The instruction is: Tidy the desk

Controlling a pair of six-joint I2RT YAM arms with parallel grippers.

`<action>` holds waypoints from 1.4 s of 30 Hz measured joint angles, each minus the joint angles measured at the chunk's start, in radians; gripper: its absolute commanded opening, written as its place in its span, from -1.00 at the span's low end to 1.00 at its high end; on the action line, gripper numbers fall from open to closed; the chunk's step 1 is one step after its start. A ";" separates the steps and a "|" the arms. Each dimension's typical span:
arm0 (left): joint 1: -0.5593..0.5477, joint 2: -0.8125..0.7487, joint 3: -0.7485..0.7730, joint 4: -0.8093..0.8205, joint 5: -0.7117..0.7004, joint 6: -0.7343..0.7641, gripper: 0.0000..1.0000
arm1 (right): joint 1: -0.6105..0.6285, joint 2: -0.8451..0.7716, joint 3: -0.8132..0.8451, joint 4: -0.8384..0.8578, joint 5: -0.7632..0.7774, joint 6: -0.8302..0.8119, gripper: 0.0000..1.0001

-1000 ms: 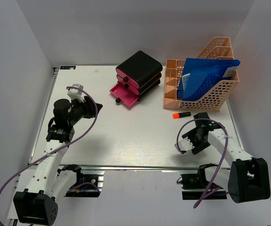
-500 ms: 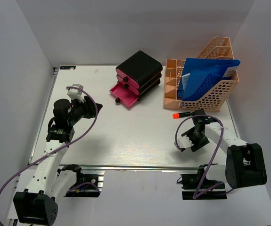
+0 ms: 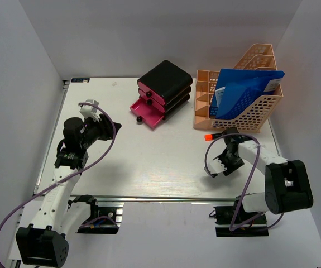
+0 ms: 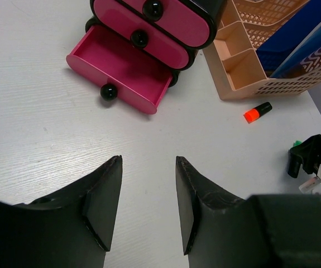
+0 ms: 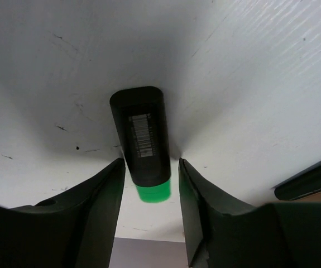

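The white desk (image 3: pixel 160 162) carries a black highlighter with a green cap (image 5: pixel 140 134), lying flat at the right. My right gripper (image 5: pixel 151 167) is lowered over it, one finger on each side of the green end. A thin gap still shows on the right side, so the gripper is open. In the top view my right gripper (image 3: pixel 220 165) hides this highlighter. My left gripper (image 4: pixel 148 162) hangs open and empty above the desk's left part (image 3: pixel 113 127).
An orange-capped black highlighter (image 3: pixel 215 135) lies in front of the peach mesh file rack (image 3: pixel 244 109), which holds a blue folder (image 3: pixel 247 89). The black-and-pink drawer box (image 3: pixel 164 84) stands at the back middle with its bottom drawer (image 4: pixel 118 70) pulled open.
My right gripper has shifted slightly left and farther from the front edge, and its jaws have narrowed round the green-capped highlighter. The left arm has not moved.
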 measured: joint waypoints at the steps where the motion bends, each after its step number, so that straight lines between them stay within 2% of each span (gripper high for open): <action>1: 0.000 0.000 0.000 0.000 0.000 0.000 0.07 | 0.008 0.009 0.006 -0.002 0.008 -0.001 -0.07; 4: 0.000 0.001 0.000 -0.006 -0.004 0.000 0.06 | 0.032 0.037 0.025 -0.011 0.026 -0.002 -0.20; 10: 0.000 0.006 0.000 -0.010 -0.015 0.003 0.06 | 0.081 0.060 0.038 -0.027 0.064 -0.002 -0.28; 14: 0.000 0.006 0.000 -0.013 -0.019 0.003 0.06 | 0.115 0.060 0.038 -0.043 0.072 -0.002 -0.73; 19: 0.000 0.006 0.000 -0.013 -0.020 0.003 0.07 | 0.167 0.060 0.098 -0.118 0.022 0.005 -0.95; 22: 0.000 0.006 0.000 -0.013 -0.016 0.003 0.07 | 0.215 0.059 0.185 -0.151 -0.058 0.068 -1.00; 25: 0.000 0.005 0.000 -0.004 -0.005 0.003 0.07 | 0.260 0.069 0.290 -0.181 -0.154 0.193 -1.00; 31: 0.000 -0.023 -0.004 0.012 0.000 0.008 0.08 | 0.344 0.165 0.518 -0.197 -0.338 0.589 -1.00; 35: 0.000 -0.059 -0.021 0.024 -0.016 0.011 0.09 | 0.398 0.219 0.597 -0.168 -0.376 0.854 -1.00; 42: 0.000 -0.092 -0.046 0.031 -0.092 0.025 0.11 | 0.485 0.436 0.853 -0.036 -0.391 1.231 -1.00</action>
